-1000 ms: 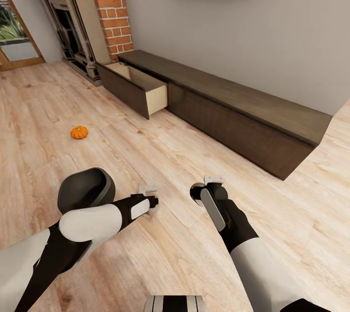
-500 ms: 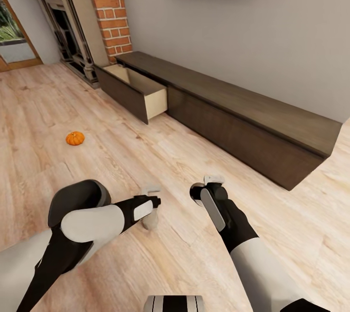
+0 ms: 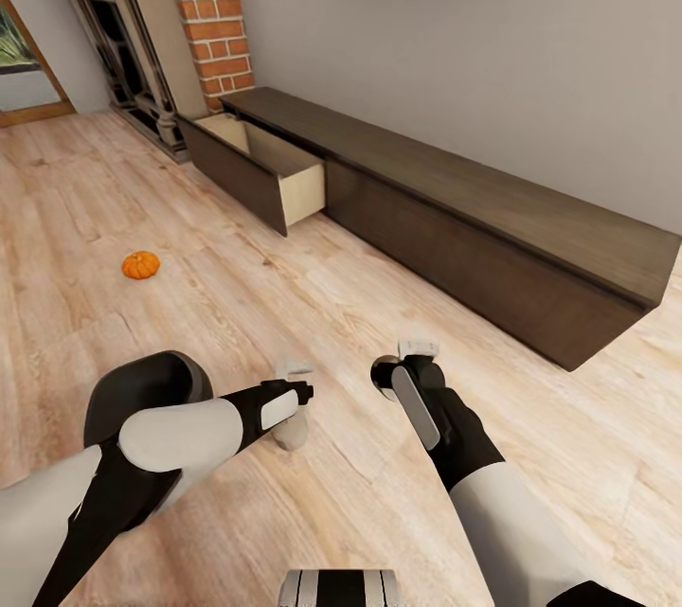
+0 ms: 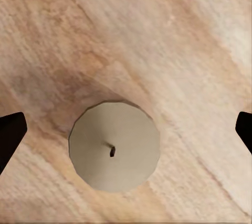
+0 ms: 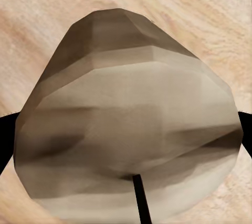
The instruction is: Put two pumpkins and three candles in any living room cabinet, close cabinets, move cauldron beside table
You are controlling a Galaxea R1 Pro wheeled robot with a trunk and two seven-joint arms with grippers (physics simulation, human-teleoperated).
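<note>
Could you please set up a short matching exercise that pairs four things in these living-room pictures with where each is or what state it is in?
Things:
1. pumpkin
2. cabinet drawer
3. candle under the left claw
4. candle in the right claw

Places or states:
A. pulled open beside the brick fireplace
B. held between the claw's fingers, off the floor
C. alone on the floor, left of the cabinet
D. standing upright on the planks, fingers spread either side

Pairs: 1-C, 2-A, 3-D, 4-B
</note>
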